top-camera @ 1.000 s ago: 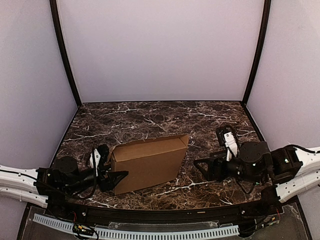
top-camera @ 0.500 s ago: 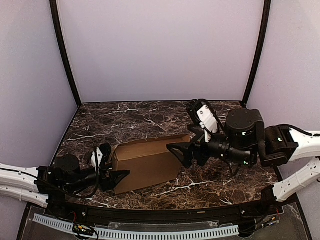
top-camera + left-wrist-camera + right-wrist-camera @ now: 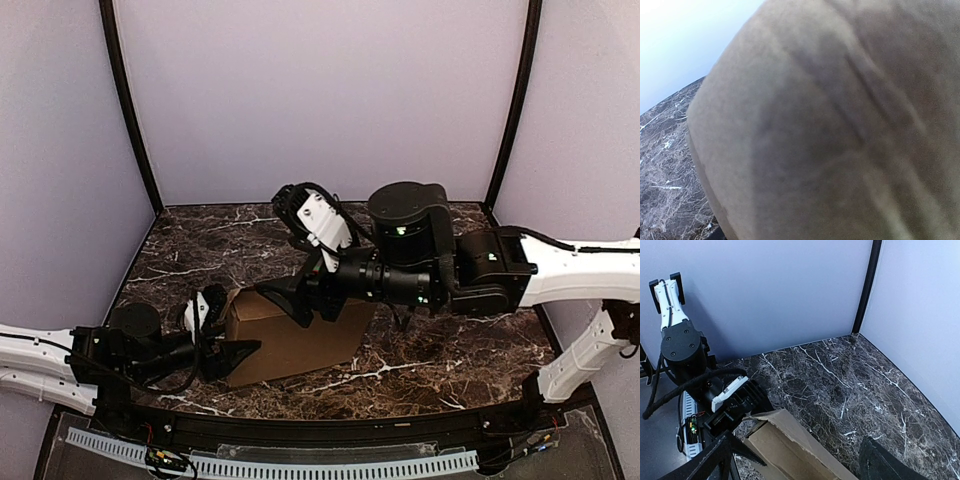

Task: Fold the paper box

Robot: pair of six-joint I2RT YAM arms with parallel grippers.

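Observation:
The paper box (image 3: 300, 340) is plain brown cardboard, folded into a shallow box that stands on one long edge at the table's near left. My left gripper (image 3: 232, 325) straddles its left end, one finger behind and one in front, shut on the cardboard. In the left wrist view the paper box (image 3: 840, 125) fills the frame and hides the fingers. My right gripper (image 3: 295, 300) hangs open just above the box's top edge. In the right wrist view its dark fingers (image 3: 715, 460) stand wide apart, with the paper box (image 3: 785, 447) below and between them.
The dark marble table (image 3: 420, 360) is walled by pale panels with black corner posts (image 3: 510, 110). The right wrist view shows the left arm (image 3: 685, 350) beyond the box's end. A perforated white rail (image 3: 300, 467) runs along the near edge.
My right arm has swung from the right side of the table leftward and up, over the box. The left gripper and the box have stayed put.

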